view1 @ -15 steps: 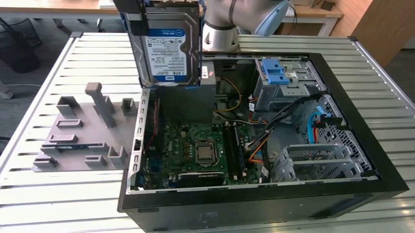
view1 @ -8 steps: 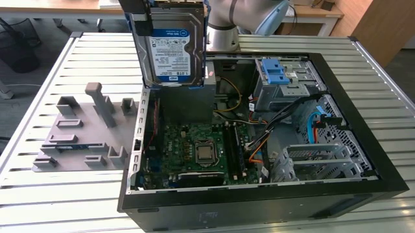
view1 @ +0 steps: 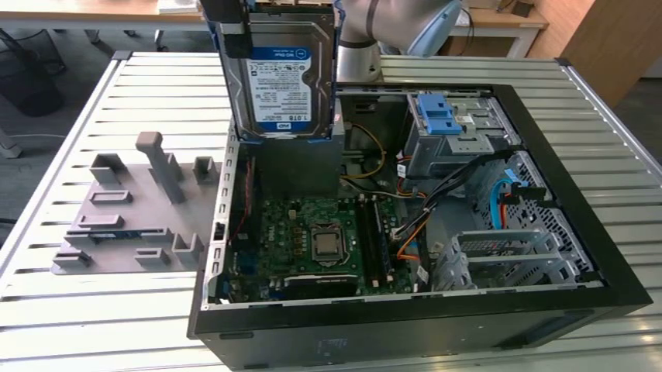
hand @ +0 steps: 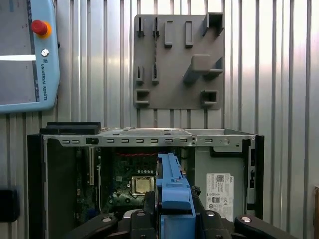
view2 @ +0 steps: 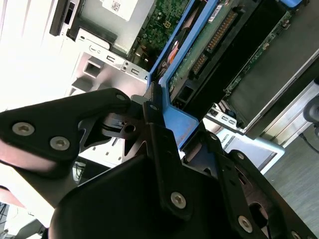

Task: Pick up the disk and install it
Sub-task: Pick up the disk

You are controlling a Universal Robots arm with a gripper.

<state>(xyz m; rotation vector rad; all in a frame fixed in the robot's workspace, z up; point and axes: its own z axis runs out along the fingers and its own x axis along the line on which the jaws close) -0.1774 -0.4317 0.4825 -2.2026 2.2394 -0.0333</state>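
Second wrist view, closest in: the gripper [view2: 167, 122] has its black fingers [view2: 107, 107] clamped on the blue carrier frame of the disk [view2: 219, 55]. In the exterior view, the open computer case [view1: 414, 329] sits toward the near edge of the table [view1: 104, 325], with a grey fixture plate [view1: 135, 209] beside it. The disk hangs upright above the case's far half, over the motherboard [view1: 310, 232].

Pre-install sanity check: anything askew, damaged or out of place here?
Nothing damaged or spilled. The gripper is shut on the disk, holding it upright above the open computer case, not in the drive cage. Loose cables drape beside that cage, probably ordinary wiring.
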